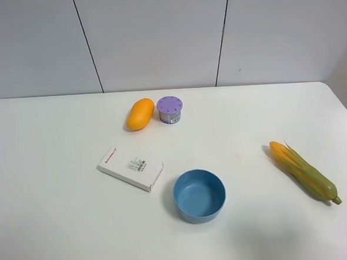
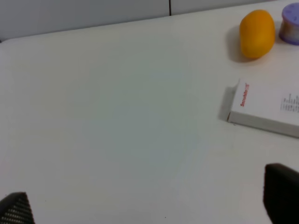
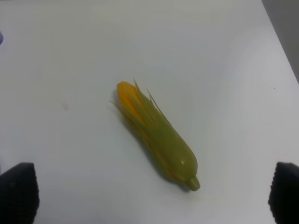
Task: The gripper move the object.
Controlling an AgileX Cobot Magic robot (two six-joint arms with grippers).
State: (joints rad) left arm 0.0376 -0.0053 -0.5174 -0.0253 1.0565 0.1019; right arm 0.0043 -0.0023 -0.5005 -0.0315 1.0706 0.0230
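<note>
Black fingertips of the left gripper (image 2: 149, 205) fill the two near corners of the left wrist view, one fingertip (image 2: 16, 208) at one side and the other at the opposite edge, spread wide with bare table between them and nothing held. Likewise, the right gripper (image 3: 154, 196) shows its fingertips (image 3: 18, 191) far apart at the near corners of the right wrist view, holding nothing. Neither arm appears in the exterior high view.

By size: the white table (image 1: 62, 243) spans the whole scene, backed by a pale panelled wall (image 1: 156, 37). An ear of corn (image 1: 303, 172), yellow at one end and wrapped in green husk toward the stem, lies on the right of the table, well apart from everything else; the right wrist view places it between and beyond the spread fingertips. The object (image 1: 131, 168), a flat white carton with red lettering along one edge and grey print on top, lies flat left of centre, set at an angle, untouched by either gripper. A blue bowl (image 1: 199, 195) stands upright just beside the carton's right corner. An orange-yellow mango (image 1: 140, 114) rests farther back, and a purple round container (image 1: 170, 109) stands just to its right.
</note>
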